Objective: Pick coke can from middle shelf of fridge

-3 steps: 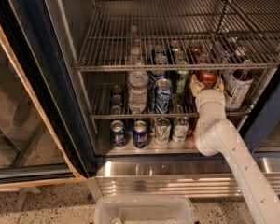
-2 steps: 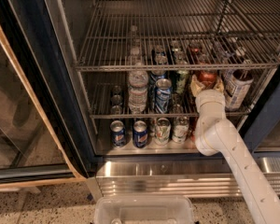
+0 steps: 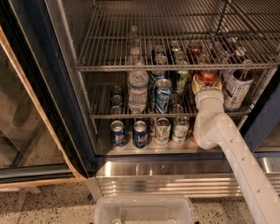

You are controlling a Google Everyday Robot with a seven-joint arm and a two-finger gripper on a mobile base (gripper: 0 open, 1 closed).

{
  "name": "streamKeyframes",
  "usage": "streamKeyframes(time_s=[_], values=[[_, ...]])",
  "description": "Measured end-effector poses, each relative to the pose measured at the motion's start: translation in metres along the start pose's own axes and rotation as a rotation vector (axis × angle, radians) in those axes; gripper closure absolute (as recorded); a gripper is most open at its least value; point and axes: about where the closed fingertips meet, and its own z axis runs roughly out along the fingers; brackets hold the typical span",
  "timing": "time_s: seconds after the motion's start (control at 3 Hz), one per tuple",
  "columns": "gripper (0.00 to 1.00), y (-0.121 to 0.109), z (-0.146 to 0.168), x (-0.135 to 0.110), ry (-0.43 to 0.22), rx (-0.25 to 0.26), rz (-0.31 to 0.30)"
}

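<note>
Speckled floor runs along the bottom of the frame, and a clear plastic bin [image 3: 144, 210] sits at the bottom centre, probably there to take whatever comes out. Just behind it is the ribbed steel base of the fridge [image 3: 49, 87], with the glass door [image 3: 18, 125] swung wide at the left so the reach is clear.

The white arm [image 3: 242, 162] rises from the lower right corner and bends in at the level of the middle shelf [image 3: 112, 115]. On the fridge floor below that rack, left of the arm's elbow, stands a row of cans, two blue Pepsi cans [image 3: 129, 133] among them.

The claw [image 3: 208, 85] is inside, right of centre, with its wrist squarely in front of the coke can [image 3: 206, 74]. Only the red upper part of the can shows above it. I cannot tell whether the claw is spread or pinching, because the wrist hides it. Coming in straight from the front looks sensible, given how close the neighbours stand: a labelled container [image 3: 235, 90] just to the right and another can [image 3: 181, 80] just to the left. A water bottle [image 3: 138, 90] stands further left.

The upper rack [image 3: 177, 27] is behind and above. I'd judge the grasp is under way and the can not yet lifted.
</note>
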Motion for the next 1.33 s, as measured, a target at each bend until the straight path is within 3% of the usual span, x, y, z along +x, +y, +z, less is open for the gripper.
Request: streamKeyframes(time_s=[0.33,0.67,1.0,1.33], values=[[0.66,0.0000,0.0000,0.0000,0.000,0.000,0.000],[0.89,0.0000,0.0000,0.0000,0.000,0.000,0.000],[1.00,0.0000,0.0000,0.0000,0.000,0.000,0.000],[1.00,-0.0009,-0.0022,-0.0022,0.000,0.014,-0.008]])
